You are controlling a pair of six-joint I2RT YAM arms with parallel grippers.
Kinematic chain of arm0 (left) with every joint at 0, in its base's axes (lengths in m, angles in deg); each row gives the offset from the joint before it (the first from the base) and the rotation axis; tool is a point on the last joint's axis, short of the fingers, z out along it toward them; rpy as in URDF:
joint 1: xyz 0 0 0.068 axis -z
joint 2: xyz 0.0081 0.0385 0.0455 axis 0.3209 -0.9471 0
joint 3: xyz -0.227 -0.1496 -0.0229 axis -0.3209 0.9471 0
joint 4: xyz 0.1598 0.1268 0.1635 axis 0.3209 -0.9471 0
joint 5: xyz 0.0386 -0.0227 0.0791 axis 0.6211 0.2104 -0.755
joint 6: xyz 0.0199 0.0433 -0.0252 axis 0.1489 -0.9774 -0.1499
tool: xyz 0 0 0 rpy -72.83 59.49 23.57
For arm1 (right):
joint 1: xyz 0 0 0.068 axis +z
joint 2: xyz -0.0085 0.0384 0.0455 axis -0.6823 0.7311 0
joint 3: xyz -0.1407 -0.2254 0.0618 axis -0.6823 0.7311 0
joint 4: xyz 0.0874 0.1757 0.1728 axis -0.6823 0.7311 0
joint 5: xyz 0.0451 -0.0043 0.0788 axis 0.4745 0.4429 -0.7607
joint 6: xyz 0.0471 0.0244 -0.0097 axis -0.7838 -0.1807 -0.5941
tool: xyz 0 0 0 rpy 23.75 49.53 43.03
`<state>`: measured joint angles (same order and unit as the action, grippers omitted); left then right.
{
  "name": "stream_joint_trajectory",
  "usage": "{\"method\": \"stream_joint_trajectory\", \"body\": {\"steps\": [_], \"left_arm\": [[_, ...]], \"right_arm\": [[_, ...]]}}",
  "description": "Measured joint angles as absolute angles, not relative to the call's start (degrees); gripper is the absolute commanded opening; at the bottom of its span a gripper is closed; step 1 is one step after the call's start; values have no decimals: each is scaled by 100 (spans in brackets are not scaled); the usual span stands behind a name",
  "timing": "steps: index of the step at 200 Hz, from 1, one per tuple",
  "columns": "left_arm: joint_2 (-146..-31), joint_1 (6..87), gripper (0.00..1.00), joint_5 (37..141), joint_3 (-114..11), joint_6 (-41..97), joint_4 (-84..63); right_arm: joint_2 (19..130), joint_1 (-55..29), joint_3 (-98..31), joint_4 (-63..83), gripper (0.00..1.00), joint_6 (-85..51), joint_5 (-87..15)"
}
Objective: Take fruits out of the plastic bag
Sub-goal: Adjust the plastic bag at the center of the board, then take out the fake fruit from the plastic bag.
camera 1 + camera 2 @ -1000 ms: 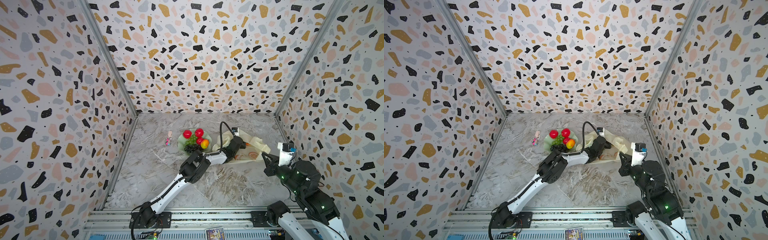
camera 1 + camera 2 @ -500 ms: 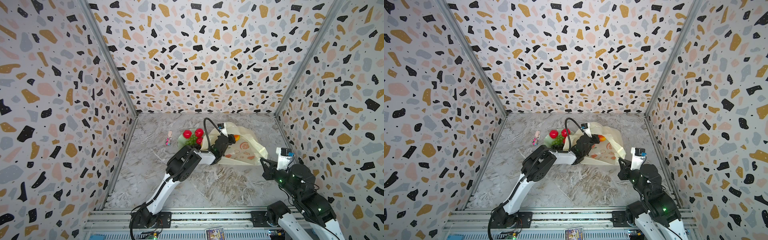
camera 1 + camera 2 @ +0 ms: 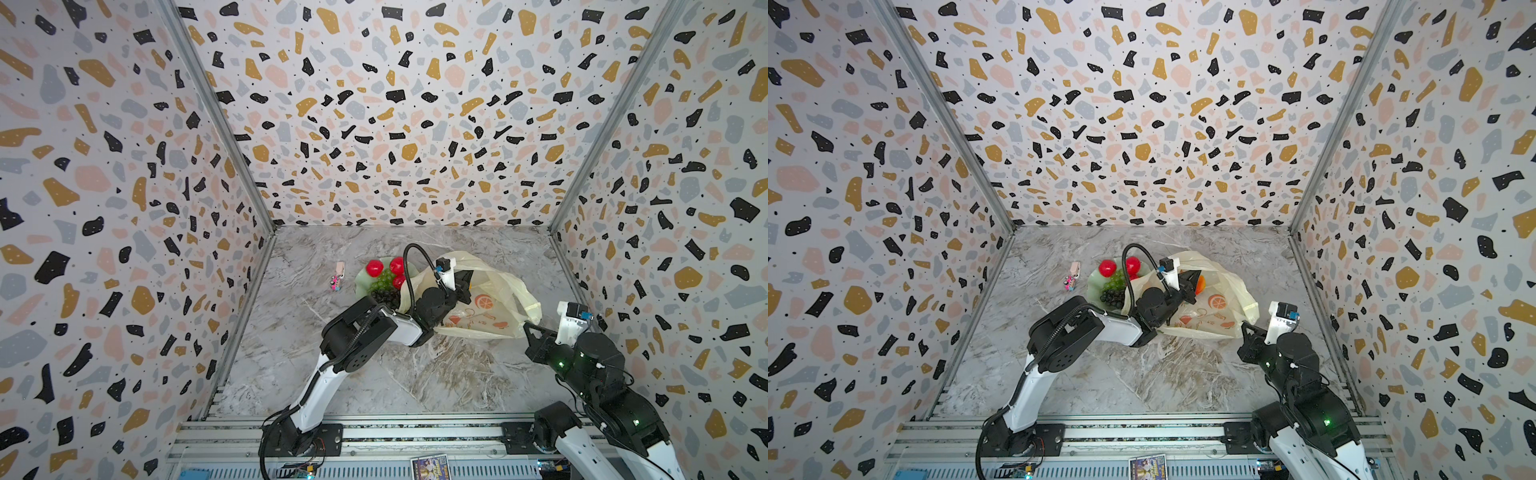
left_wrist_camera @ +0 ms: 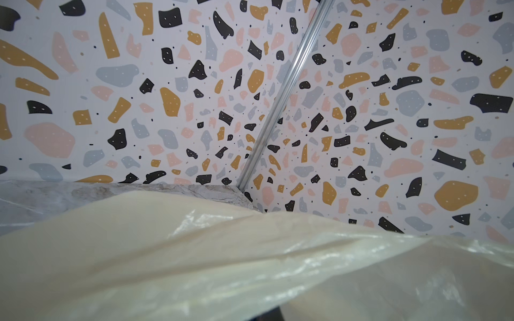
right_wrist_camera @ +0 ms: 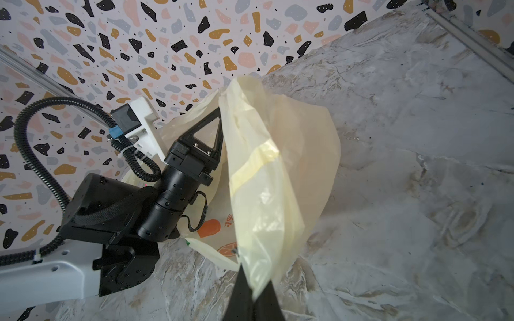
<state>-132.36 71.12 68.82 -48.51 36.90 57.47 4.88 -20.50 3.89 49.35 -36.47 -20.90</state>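
Note:
The plastic bag lies crumpled at the back right, pale yellow with orange prints. My right gripper is shut on a fold of the bag's near corner. My left gripper reaches into the bag's open side. Its black fingers press against the film, and I cannot make out the jaw gap. The bag drapes over the left wrist view. An orange-red fruit shows beside the left fingers. More fruits lie on the plate: red apples, green grapes and black grapes.
A small pink trinket lies left of the plate. The patterned walls close in on three sides, with a metal rail along the front. The left arm's cable arches over the plate's right edge.
The bag has puffed up from flat. The left gripper swung towards the plate, then back right into the bag's mouth. The right gripper drew slightly nearer, still holding the corner.

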Motion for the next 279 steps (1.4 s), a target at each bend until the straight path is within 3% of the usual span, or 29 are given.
{"method": "stream_joint_trajectory", "body": {"steps": [22,44,128,145,229,279], "left_arm": [[-13296,7158,51,6799,-5091,3635,5074],[-13483,7166,63,6672,-5592,3565,4375],[-14603,7059,66,6207,-7458,3441,1719],[-14747,7005,63,6185,-7655,3441,1301],[-14766,6950,29,6430,-7686,3240,884],[-14286,6950,26,6875,-7091,3087,897]], "right_arm": [[490,-2050,413,4938,0,-3671,-2094],[505,-2050,439,4938,0,-3682,-2122],[542,-2050,474,4938,0,-3730,-2293],[540,-2050,474,4938,0,-3745,-2297],[525,-2050,494,4933,0,-3767,-2308],[527,-2050,529,4859,0,-3767,-2304]]}}
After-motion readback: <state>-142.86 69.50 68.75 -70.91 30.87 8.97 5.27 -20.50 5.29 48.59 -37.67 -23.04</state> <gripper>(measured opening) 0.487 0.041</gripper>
